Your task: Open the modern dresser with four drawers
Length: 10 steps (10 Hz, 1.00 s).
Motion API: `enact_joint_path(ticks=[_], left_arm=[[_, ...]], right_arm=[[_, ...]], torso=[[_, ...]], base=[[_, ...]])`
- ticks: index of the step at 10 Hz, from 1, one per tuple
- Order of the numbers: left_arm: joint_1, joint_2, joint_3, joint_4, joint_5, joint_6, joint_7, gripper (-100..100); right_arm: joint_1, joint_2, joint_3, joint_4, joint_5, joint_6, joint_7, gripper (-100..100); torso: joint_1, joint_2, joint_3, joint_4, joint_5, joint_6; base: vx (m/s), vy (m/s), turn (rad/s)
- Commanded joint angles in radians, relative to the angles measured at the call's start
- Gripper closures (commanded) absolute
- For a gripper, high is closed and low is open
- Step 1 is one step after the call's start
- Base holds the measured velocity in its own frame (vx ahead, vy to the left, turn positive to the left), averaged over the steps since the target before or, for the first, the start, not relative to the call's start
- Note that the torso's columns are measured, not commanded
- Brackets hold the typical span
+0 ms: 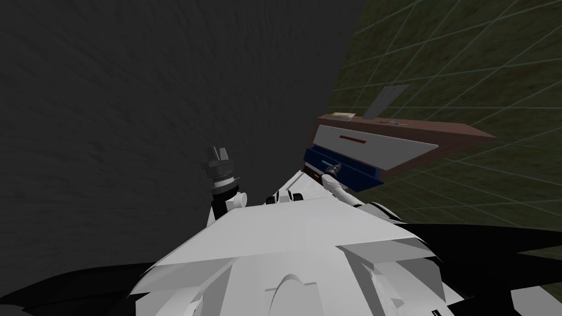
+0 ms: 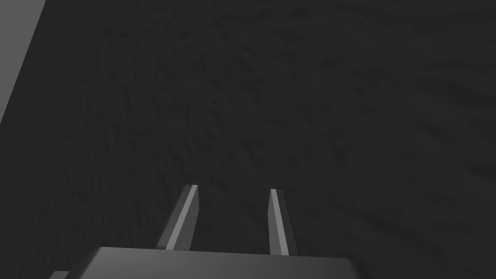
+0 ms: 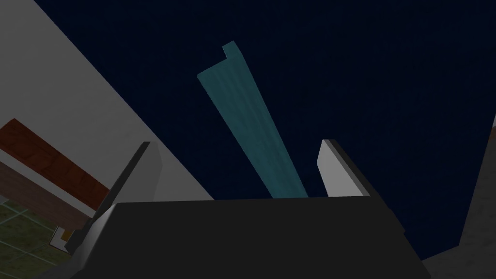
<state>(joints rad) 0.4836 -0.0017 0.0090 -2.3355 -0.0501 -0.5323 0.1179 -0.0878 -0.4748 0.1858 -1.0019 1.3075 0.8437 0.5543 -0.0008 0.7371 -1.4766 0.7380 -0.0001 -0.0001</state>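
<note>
1. Dark wall [image 1: 137, 82] lies left; the dresser [image 1: 428, 127] is set far right.
2. The teal handle [image 3: 252, 126] of its navy drawer [image 1: 359, 171] is straddled by the released fingers [image 3: 339, 169] of the right gripper [image 3: 236, 144], ready for pulling.
3. The left gripper [image 2: 233, 188] is held clear, fingers parted, empty.

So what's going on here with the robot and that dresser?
The robot stands at the dresser and is working with its right arm. The right tool is open. Its fingers straddle the teal handle on the dark blue drawer front and have not yet closed on it. The left tool hangs off to the left, away from the dresser.
</note>
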Motion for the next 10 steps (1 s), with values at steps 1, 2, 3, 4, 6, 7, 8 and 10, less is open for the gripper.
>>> enact_joint_path(ticks=[1,2,3,4,6,7,8,10], left_arm=[[0.000,0.000,-0.001,0.001,0.000,0.000,0.000,0],[0.000,0.001,-0.002,0.001,-0.001,0.000,0.000,0],[0.000,0.001,-0.003,0.001,-0.001,0.000,0.000,0],[0.000,0.001,-0.004,0.001,-0.001,0.000,0.001,0],[0.000,0.002,-0.006,0.001,-0.002,-0.001,0.001,0],[0.000,0.002,-0.006,0.001,-0.002,-0.001,0.001,0],[0.000,0.002,-0.006,0.001,-0.002,-0.001,0.001,0],[0.000,0.002,-0.006,0.001,-0.002,-0.001,0.001,0]], right_arm=[[-0.051,-0.045,-0.028,0.011,-0.058,-0.055,0.057,-100],[-0.063,-0.058,-0.035,0.012,-0.074,-0.069,0.073,-100],[-0.075,-0.071,-0.043,0.013,-0.090,-0.084,0.088,-100],[-0.062,-0.057,-0.035,0.013,-0.080,-0.072,0.078,-100],[-0.060,-0.055,-0.034,0.016,-0.082,-0.078,0.081,0],[-0.059,-0.053,-0.033,0.017,-0.083,-0.078,0.081,0],[-0.058,-0.053,-0.032,0.018,-0.083,-0.079,0.081,0],[-0.057,-0.051,-0.031,0.019,-0.083,-0.080,0.081,0]], torso=[[0.005,0.002,0.001,0.001,0.001,-0.001],[0.006,0.002,0.001,0.001,0.002,-0.001],[0.006,0.003,0.001,0.002,0.003,-0.001],[0.009,0.004,0.002,0.004,0.006,-0.001],[0.006,0.003,0.002,0.003,0.005,0.000],[0.005,0.003,0.002,0.003,0.004,0.000],[0.004,0.003,0.002,0.002,0.003,0.000],[0.003,0.003,0.001,0.002,0.002,0.000]], base=[[-0.056,0.082,-0.039],[-0.057,0.076,-0.032],[-0.048,0.077,-0.027],[-0.016,0.025,-0.011],[0.000,0.000,0.000],[0.000,0.000,0.000],[0.000,0.000,0.000],[0.000,0.000,0.000]])
